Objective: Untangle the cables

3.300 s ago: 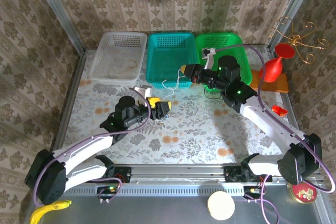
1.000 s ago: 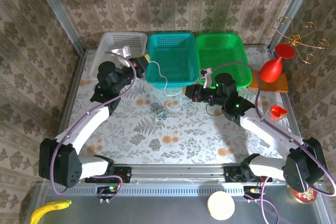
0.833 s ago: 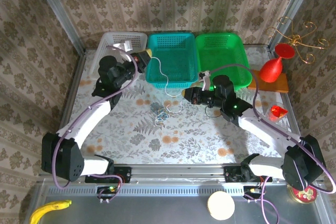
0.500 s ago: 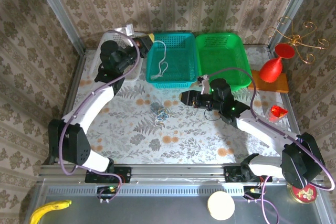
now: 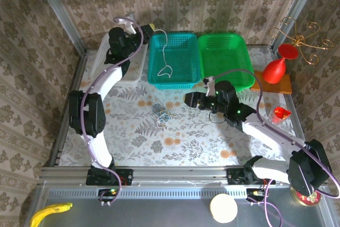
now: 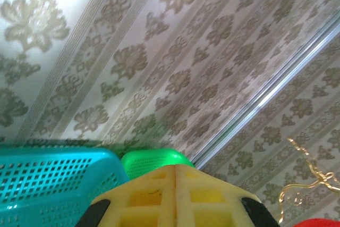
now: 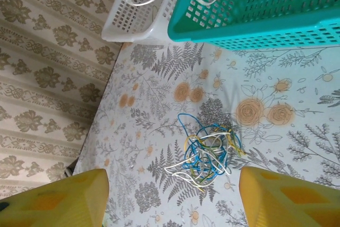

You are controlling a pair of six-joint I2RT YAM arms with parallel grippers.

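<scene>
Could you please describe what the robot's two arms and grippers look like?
The left arm and right arm have white links and bulky black joints, with a thick purple cable looping along each. The left gripper and right gripper have chunky yellow fingers.

White basket (image 7: 137, 22), teal basket (image 5: 175, 84) and green basket (image 5: 226, 37) line the table's (image 5: 202, 142) far edge; red vase (image 5: 274, 71) by its right edge.

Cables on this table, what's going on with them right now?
The left tool is raised at the back, shut on a white cord that dangles over the teal basket. The right tool is open above the table, facing a small tangle of blue, yellow and white cords that lies loose there. Nothing touches that tangle.
</scene>
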